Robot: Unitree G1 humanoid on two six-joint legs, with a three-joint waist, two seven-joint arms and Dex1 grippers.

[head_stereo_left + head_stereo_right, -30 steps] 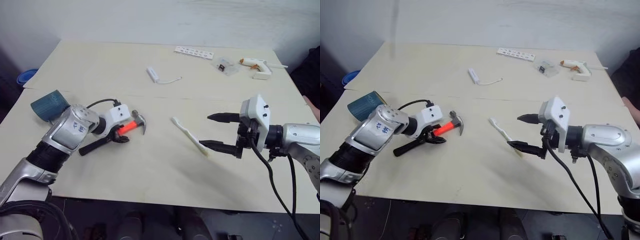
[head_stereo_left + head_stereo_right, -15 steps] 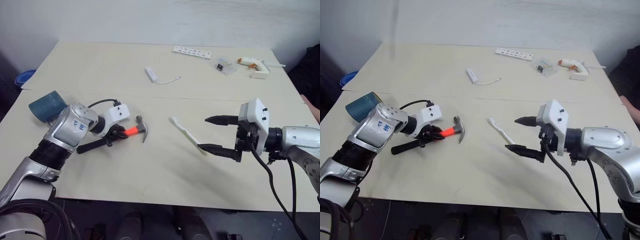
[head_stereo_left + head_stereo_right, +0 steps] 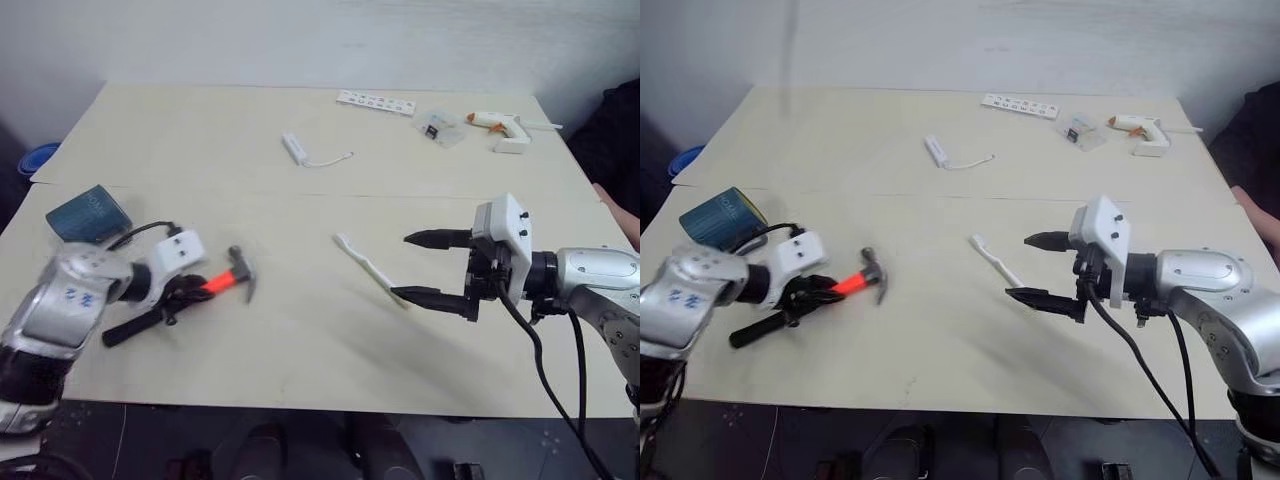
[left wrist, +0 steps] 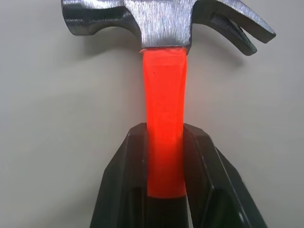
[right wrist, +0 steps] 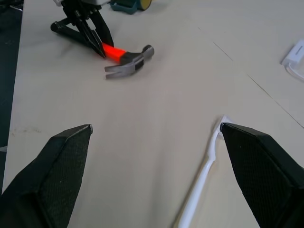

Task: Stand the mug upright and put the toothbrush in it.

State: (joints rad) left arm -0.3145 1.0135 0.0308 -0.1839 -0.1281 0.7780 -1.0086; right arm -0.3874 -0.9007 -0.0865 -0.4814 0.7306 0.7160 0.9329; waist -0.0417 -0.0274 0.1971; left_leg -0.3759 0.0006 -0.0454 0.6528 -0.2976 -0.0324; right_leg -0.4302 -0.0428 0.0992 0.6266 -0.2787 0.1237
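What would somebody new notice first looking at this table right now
Most striking is the hammer with its glowing orange neck, clamped in the left pincer near the table's front left edge. Opposite it, the right pincer hangs wide open just beside the white toothbrush lying mid-table. The teal mug lies on its side at the left edge, behind the left arm.

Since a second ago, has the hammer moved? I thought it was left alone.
Yes. Clamped in the left gripper, the hammer has been dragged away from the toothbrush, toward the table's left edge.
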